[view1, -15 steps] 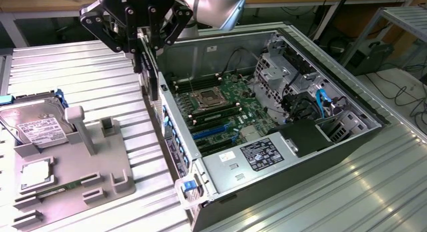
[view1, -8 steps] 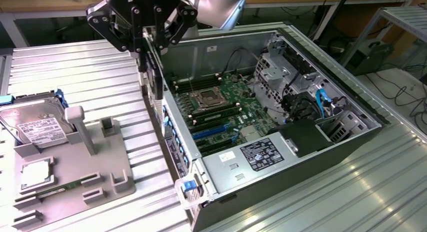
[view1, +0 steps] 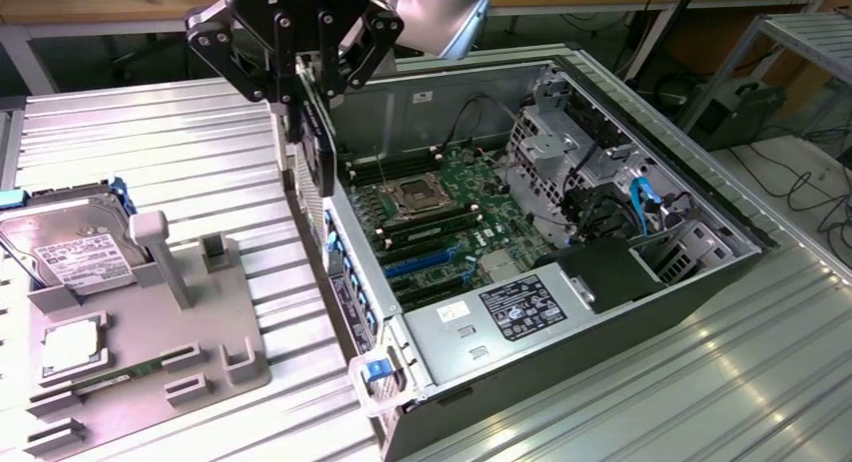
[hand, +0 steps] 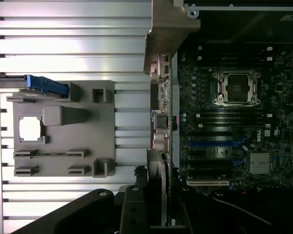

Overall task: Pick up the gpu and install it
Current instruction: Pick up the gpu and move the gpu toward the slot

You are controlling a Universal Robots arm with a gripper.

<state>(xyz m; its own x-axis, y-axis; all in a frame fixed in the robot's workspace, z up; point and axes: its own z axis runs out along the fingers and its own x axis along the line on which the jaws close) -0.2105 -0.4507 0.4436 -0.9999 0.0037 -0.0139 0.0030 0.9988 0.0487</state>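
A: Item: gpu (view1: 317,158). Where is it sitting?
B: It is hanging upright over the case's (view1: 692,272) left wall. The claw (view1: 314,88) is pinching it, jaws narrow.
A: Step?
B: Transfer, by my reckoning. The card is not yet seated.
A: What is the install calling for?
B: Probably lining its edge up with a slot (view1: 419,262).
A: Unclear?
B: The contacts are showing edge-on, and the arm is running out of frame.

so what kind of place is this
Probably a robotics lab bench for computer assembly: an open black desktop computer case on a ribbed aluminium table, a grey plastic parts fixture with a silver hard drive, and wooden workbenches behind.
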